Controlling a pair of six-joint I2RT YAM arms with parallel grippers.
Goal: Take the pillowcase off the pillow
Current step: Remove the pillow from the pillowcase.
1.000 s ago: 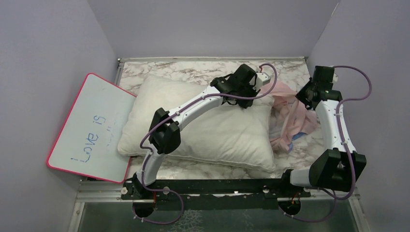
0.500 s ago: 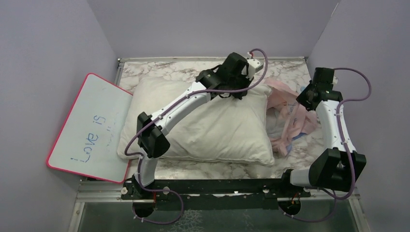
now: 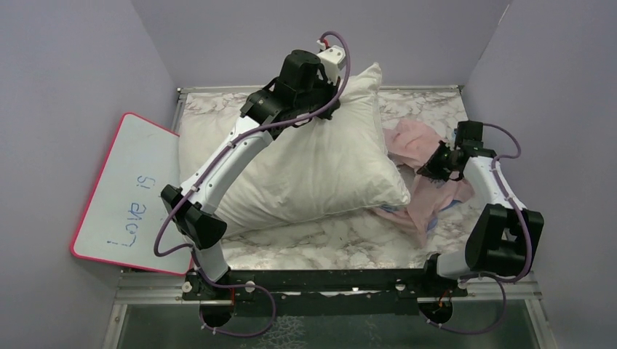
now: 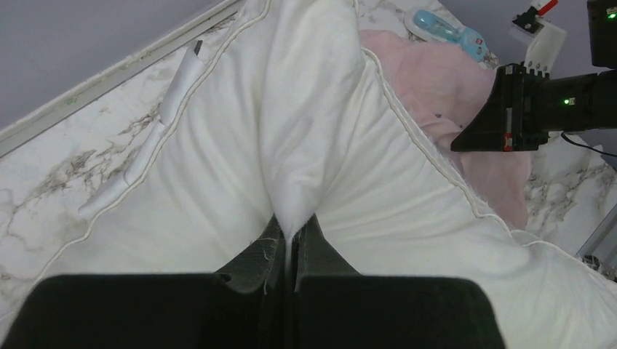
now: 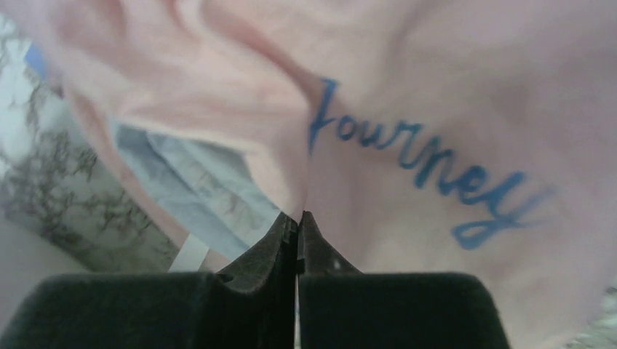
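pillow [image 3: 320, 167]: plump, plain white, wrinkled, uncovered; far right corner raised off the desk [image 3: 327, 243], near edge resting on it.
pillowcase [image 3: 418, 138]: pale pink, blue "Journey" lettering, crumpled, off the pillow, touching its right side.

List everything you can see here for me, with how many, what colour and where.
pillow: one, white, mid-table, far corner raised.
pillowcase: one, pale pink with some blue, crumpled right of the pillow.
whiteboard: one, white, pink rim, blue writing, left of the table.
small item: one, blue and white, beyond the pillowcase; too small to identify.
table: one, white marble pattern.
walls: three, lilac, around the table.
left arm: one, white and black; left fingers pinch the pillow.
right arm: one, white and black; right fingers pinch the pillowcase.
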